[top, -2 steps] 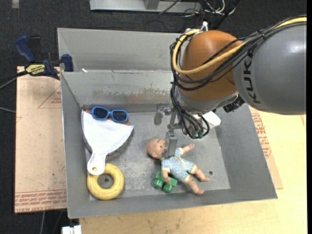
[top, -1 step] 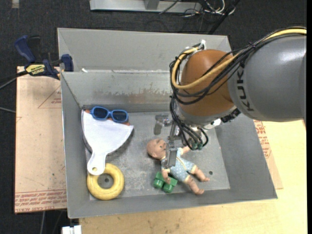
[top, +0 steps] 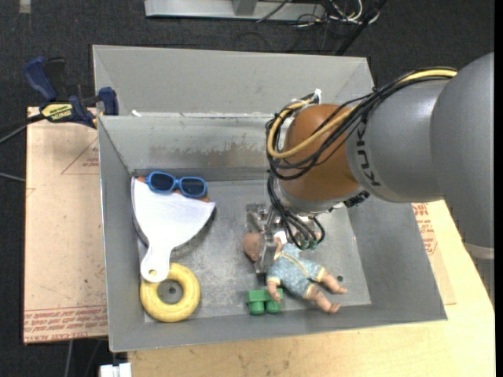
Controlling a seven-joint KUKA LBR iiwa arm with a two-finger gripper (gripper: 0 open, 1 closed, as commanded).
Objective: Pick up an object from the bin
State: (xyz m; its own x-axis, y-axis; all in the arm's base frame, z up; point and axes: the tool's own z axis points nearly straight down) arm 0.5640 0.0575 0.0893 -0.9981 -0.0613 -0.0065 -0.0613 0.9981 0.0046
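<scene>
My gripper hangs low over the middle of the bin floor, under the orange wrist cover. It is right at the head of a small baby doll in a pale blue dress. The doll lies on its side, head toward the gripper and legs pointing to the front right. The gripper hides part of the head, and whether it grips the doll is hidden. A small green block lies just in front of the doll, near the bin's front wall.
On the bin's left side lies a white scoop with its handle toward a yellow ring at the front left. Blue sunglasses rest at the back left. The arm and its cables cover the bin's right back part.
</scene>
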